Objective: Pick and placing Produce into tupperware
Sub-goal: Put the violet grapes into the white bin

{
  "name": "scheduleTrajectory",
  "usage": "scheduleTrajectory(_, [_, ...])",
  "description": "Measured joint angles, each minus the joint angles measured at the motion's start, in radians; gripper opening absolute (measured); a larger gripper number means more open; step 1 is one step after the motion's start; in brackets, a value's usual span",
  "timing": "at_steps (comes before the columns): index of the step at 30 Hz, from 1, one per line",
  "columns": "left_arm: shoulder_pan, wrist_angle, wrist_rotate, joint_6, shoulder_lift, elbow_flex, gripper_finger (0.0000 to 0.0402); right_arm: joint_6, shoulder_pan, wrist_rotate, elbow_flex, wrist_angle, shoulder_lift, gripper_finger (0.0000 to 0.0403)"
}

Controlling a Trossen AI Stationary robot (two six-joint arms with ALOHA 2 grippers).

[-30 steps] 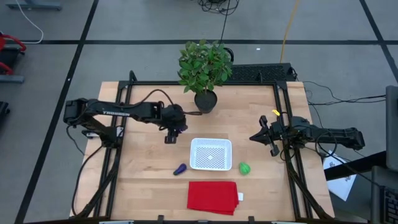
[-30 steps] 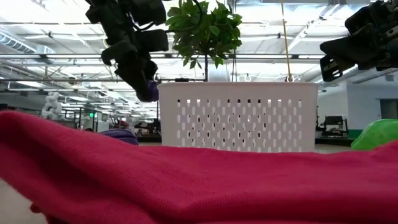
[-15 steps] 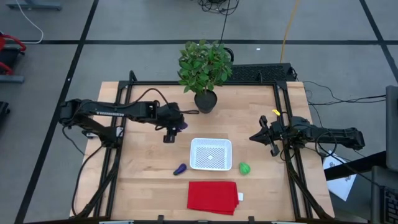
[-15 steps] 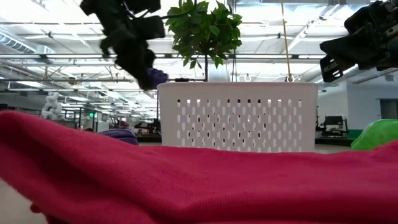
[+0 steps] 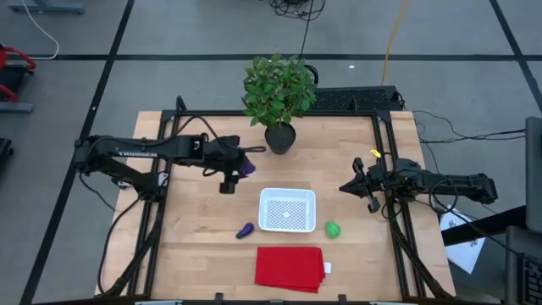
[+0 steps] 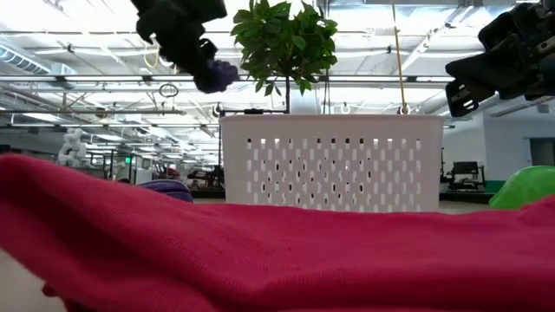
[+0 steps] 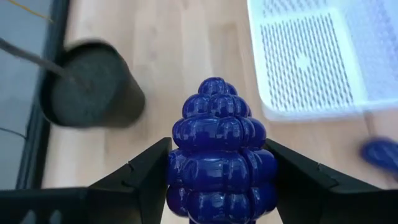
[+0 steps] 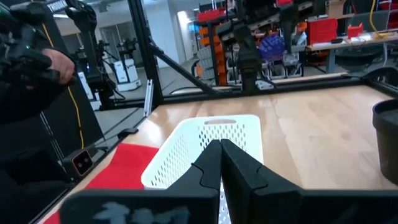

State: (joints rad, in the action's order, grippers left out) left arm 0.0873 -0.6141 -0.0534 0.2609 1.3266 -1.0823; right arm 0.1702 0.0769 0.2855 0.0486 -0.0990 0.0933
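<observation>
the left wrist view is giving what the overhead one cannot: the left gripper (image 7: 217, 180) is clamping a bumpy, dark purple toy berry cluster (image 7: 219, 152) between its two dark fingers, with the ridged surface filling the space between them. from above, the same piece is showing only as a small purple speck (image 5: 246, 167) at the gripper's tip (image 5: 235, 169), raised over the bare wooden table (image 5: 195, 229) between the dark pot of the leafy green plant (image 5: 279, 138) and the small white rectangular mesh-bottomed tupperware (image 5: 287, 209). the low view is putting the cluster (image 6: 217, 75) up above the tupperware's perforated wall (image 6: 331, 162) and off to one side of it, not over the opening.

the tupperware is holding nothing (its mesh floor is showing bare in the high and left wrist views). the elongated dark purple toy piece (image 5: 246, 230) is lying on the table just beside one short side, and the bright green round toy piece (image 5: 333, 228) is lying just beside the other. the flat red cloth (image 5: 290, 267) is lying near the table's front edge.

the right gripper (image 5: 356, 187) is hanging at the table's right side, its fingers (image 8: 235, 168) pressed together on nothing.
</observation>
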Motion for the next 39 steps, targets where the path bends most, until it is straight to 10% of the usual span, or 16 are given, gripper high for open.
scheduleTrajectory(39, [-0.100,0.329,0.080,-0.162,0.128,-0.056,0.0232,-0.026,0.000,0.000,0.000,-0.002,0.003,0.0000])
